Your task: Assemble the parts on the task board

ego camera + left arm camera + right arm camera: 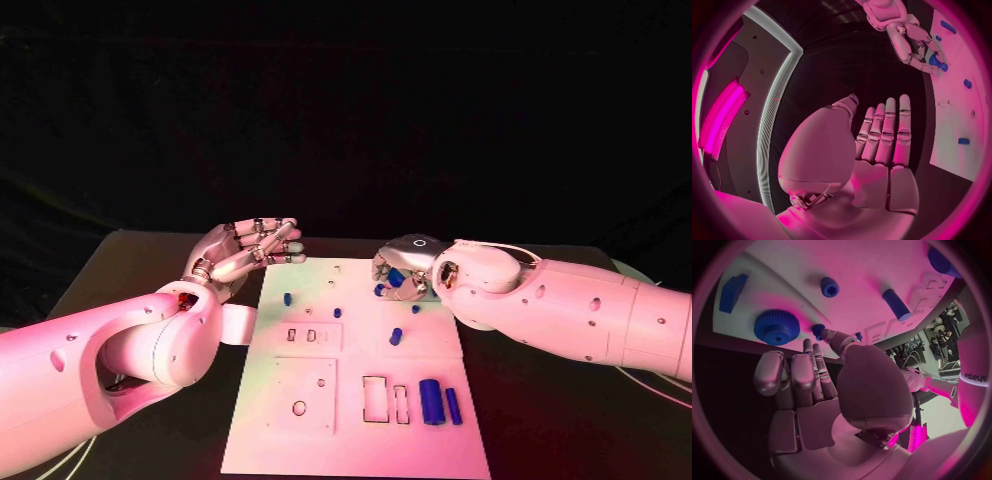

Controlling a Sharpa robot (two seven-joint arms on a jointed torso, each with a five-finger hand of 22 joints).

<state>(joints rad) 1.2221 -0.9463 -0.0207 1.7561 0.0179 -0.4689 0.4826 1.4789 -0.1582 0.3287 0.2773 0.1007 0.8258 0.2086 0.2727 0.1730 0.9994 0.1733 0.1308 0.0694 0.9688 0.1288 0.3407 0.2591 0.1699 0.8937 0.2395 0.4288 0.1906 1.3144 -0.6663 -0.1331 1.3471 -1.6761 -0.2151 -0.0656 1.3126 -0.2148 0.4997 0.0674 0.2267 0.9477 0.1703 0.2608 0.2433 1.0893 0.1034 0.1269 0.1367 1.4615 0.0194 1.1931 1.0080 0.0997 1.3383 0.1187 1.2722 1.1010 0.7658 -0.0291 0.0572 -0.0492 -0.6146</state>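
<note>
Hovering over the far right corner of the task board (361, 420), the right hand (402, 270) has fingers curled by a blue gear (776, 326); can't tell if it actually holds anything. Left hand (248, 250) waits off the board's left edge, flat, holding nothing, probably staying clear.

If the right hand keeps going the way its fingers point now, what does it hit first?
Most likely the blue gear on the task board: in the right wrist view the right hand has its fingers aimed at the board edge beside it. Depth is unclear, so contact could be the board first.
</note>
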